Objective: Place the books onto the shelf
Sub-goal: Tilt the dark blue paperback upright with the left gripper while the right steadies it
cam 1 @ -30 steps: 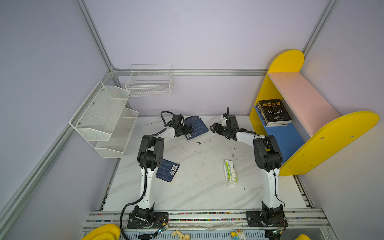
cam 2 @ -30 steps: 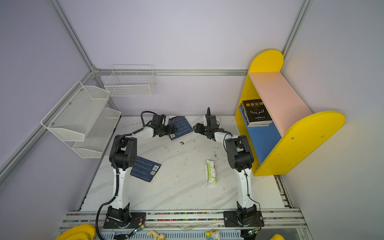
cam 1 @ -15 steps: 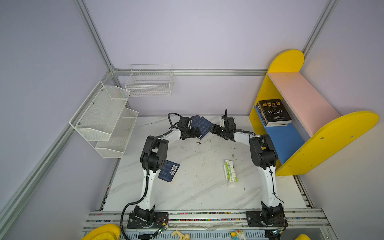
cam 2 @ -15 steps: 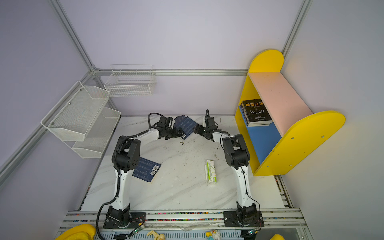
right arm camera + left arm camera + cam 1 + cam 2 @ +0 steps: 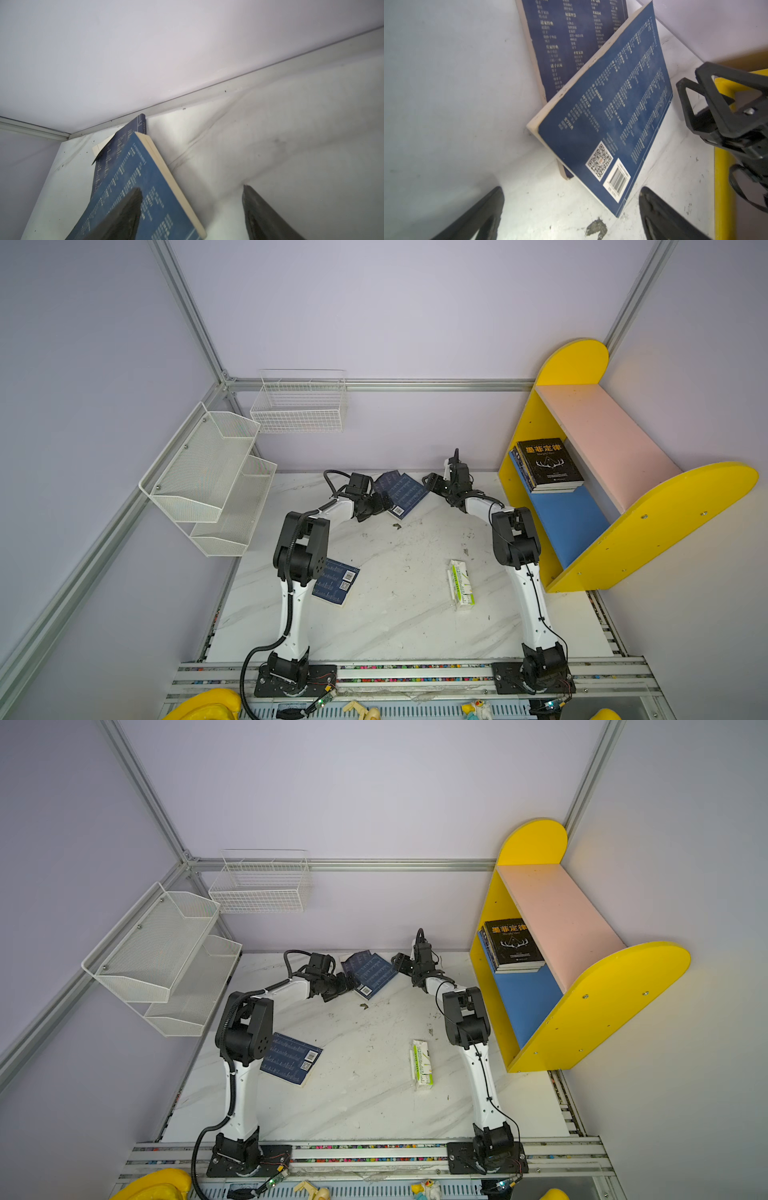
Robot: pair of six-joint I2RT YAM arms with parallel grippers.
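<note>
**Clerk:** Top views?
**Keeper:** Shelf [image 5: 582,364], blue board: a stack topped by black book [image 5: 547,464], titled 墨菲定律. On the worktop [image 5: 407,614]: navy pair [image 5: 401,488] against the back wall [image 5: 415,439], lone navy book [image 5: 337,583], and carton [image 5: 461,585], not for shelving.

**Clerk:** Left wrist?
**Keeper:** Left fingers [image 5: 481,214] are spread and empty, flanking a corner of the upper navy book [image 5: 608,116]. QR code [image 5: 600,160], barcode [image 5: 617,178]; cover text illegible.

**Clerk:** Right wrist?
**Keeper:** Right fingers [image 5: 124,209] are parted astride that book's page edge, gripping nothing. Probably a two-sided approach, because it lies propped on its neighbour.
</note>
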